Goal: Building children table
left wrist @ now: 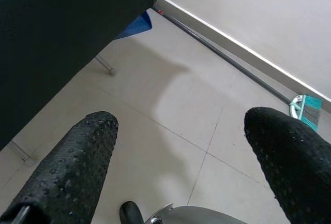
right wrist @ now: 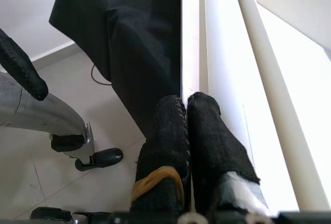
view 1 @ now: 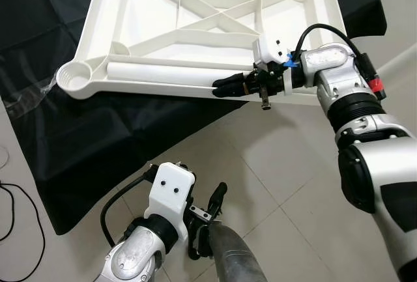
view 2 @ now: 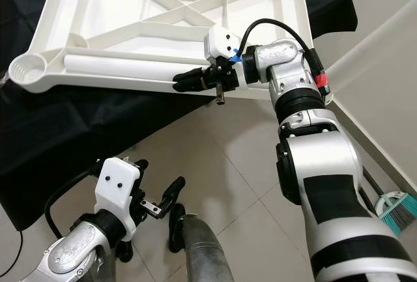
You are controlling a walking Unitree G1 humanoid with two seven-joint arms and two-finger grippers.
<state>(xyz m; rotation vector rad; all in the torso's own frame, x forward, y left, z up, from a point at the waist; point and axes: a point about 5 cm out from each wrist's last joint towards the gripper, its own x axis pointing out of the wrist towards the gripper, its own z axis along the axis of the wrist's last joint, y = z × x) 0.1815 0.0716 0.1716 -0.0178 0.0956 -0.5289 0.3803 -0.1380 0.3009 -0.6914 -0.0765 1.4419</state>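
Lying upside down on a black cloth [view 1: 98, 139], the white plastic tabletop [view 1: 195, 8] shows its ribbed underside, a round leg socket [view 1: 73, 75] at the near corner. A smooth white tube [view 1: 163, 72], probably a leg, rests inside along the near rim, its long axis parallel to that rim. The right gripper [view 1: 220, 86] is pinched together on the rim's thin edge, just beside the tube. Well apart from the tabletop, the left gripper [view 1: 205, 223] hangs spread over pale floor tiles [view 1: 273, 171].
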